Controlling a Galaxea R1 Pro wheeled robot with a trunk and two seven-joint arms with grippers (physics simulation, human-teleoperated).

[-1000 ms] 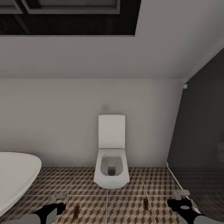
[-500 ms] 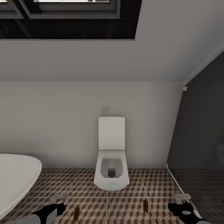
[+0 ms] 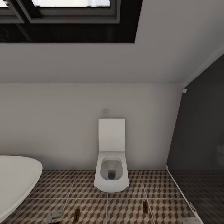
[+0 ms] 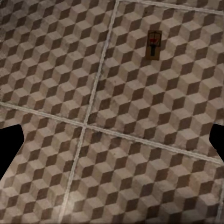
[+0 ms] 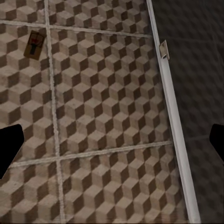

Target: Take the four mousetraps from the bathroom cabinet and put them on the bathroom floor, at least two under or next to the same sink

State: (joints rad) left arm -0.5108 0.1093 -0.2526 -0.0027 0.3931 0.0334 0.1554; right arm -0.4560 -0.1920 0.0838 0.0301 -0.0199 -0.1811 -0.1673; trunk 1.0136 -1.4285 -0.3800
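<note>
Two mousetraps lie flat on the cube-patterned bathroom floor [image 3: 124, 208] in front of the toilet: one mousetrap [image 3: 77, 214] on the left, another [image 3: 145, 206] on the right. In the left wrist view a mousetrap [image 4: 153, 45] lies on the tiles beyond my left gripper [image 4: 112, 144], which is open and empty. In the right wrist view my right gripper [image 5: 112, 144] also hangs open and empty over the floor, well short of a mousetrap [image 5: 34, 45]. Pale gripper tips, left [image 3: 55, 215] and right [image 3: 190, 220], peek in at the head view's bottom edge. The cabinet and sink are out of view.
A white toilet [image 3: 111, 168] stands against the back wall, and a rounded white bathtub [image 3: 15, 180] fills the left. A dark glass shower screen [image 3: 199, 140] with a pale floor rail [image 5: 172, 116] and a small bracket [image 5: 163, 50] closes the right side.
The head view has tilted up a little, showing more of the window. Both arms have sunk towards the picture's bottom edge, leaving the pale gripper tips. The mousetraps have not moved.
</note>
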